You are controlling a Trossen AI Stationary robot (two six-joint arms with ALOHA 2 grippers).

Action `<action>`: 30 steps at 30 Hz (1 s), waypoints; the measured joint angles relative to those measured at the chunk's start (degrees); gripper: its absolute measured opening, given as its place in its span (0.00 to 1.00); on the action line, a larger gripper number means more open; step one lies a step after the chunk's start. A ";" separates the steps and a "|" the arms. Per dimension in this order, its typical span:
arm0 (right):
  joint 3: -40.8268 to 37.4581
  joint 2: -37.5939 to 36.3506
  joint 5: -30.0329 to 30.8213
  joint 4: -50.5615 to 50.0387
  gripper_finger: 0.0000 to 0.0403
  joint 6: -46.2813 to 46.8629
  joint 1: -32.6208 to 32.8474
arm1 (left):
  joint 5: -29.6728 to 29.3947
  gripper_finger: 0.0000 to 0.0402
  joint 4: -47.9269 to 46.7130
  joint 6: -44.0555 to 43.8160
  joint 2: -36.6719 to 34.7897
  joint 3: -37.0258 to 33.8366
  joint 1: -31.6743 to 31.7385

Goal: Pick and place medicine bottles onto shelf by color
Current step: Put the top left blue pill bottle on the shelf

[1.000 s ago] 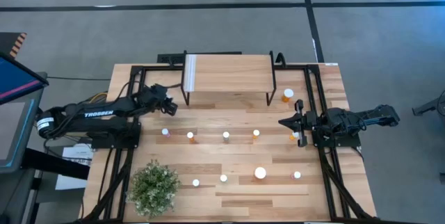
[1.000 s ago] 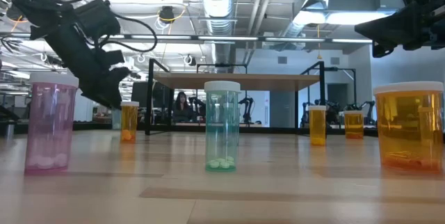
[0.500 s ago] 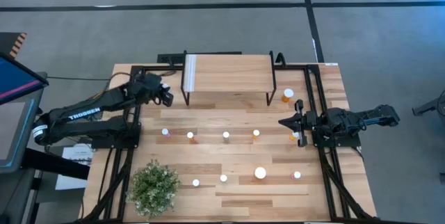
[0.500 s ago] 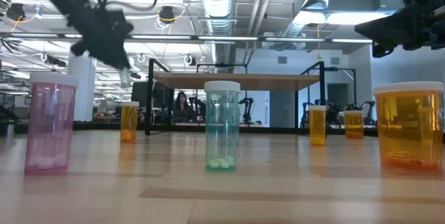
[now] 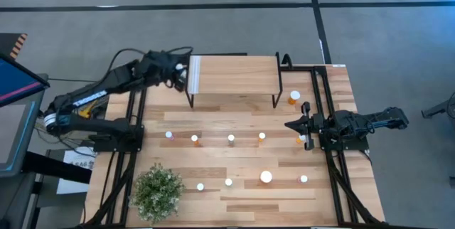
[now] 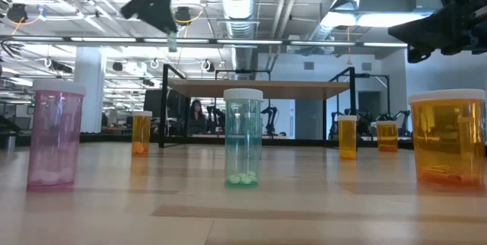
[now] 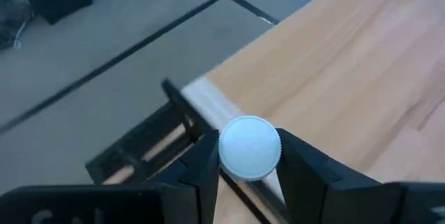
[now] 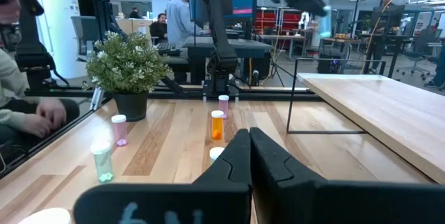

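My left gripper (image 5: 183, 72) is raised over the left end of the shelf (image 5: 238, 76), by its white strip (image 7: 215, 102). It is shut on a small white-capped medicine bottle (image 7: 249, 147), whose pale body shows beneath the gripper in the low view (image 6: 173, 41). My right gripper (image 5: 288, 124) is shut, holds nothing and hovers over the table's right side. Several small bottles stand upright on the table: a row (image 5: 231, 139), an orange one (image 5: 294, 97) right of the shelf, and a larger one (image 5: 266, 177) near the front. My left gripper pinches the bottle between its two fingers (image 7: 205, 161), just beneath the round white cap (image 7: 249, 147). The fingers come in at a slant, partly sideways and partly down. The bottle is lifted clear, upright, and hangs below the fingers above the shelf's left edge.
A bushy green plant (image 5: 158, 192) stands at the table's near left corner. Black frame rails (image 5: 334, 179) run along both table sides. The shelf's plank top (image 7: 348, 64) is bare. People sit in the room beyond the table (image 8: 28, 106).
My left gripper has risen and swung toward the table's far edge and to the right, from the table's left side up to the shelf's left end, carrying the bottle lifted clear all the way. My right arm has kept still.
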 joint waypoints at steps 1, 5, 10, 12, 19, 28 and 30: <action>0.02 0.02 0.00 0.00 0.03 -0.01 0.00 | 0.00 0.27 -0.93 0.84 2.10 2.14 0.00; 0.00 0.00 0.00 0.00 0.03 0.00 0.00 | 0.08 0.27 -3.49 4.88 10.69 9.95 0.47; 0.02 0.00 -0.01 0.00 0.03 -0.02 0.00 | 0.09 0.27 -4.12 8.29 19.17 16.03 1.75; 0.01 0.00 -0.01 0.01 0.03 -0.02 -0.01 | 0.29 0.27 -3.82 9.10 21.62 16.79 2.59; 0.00 0.00 -0.02 0.01 0.03 -0.02 -0.01 | 6.43 0.27 -0.89 8.96 27.57 16.88 6.84; 0.02 0.00 0.00 0.00 0.03 -0.02 0.00 | 8.17 0.27 3.79 5.85 28.62 16.84 8.96; 0.02 0.00 -0.01 0.00 0.03 -0.02 0.00 | 8.15 0.27 3.89 5.37 28.62 16.84 9.02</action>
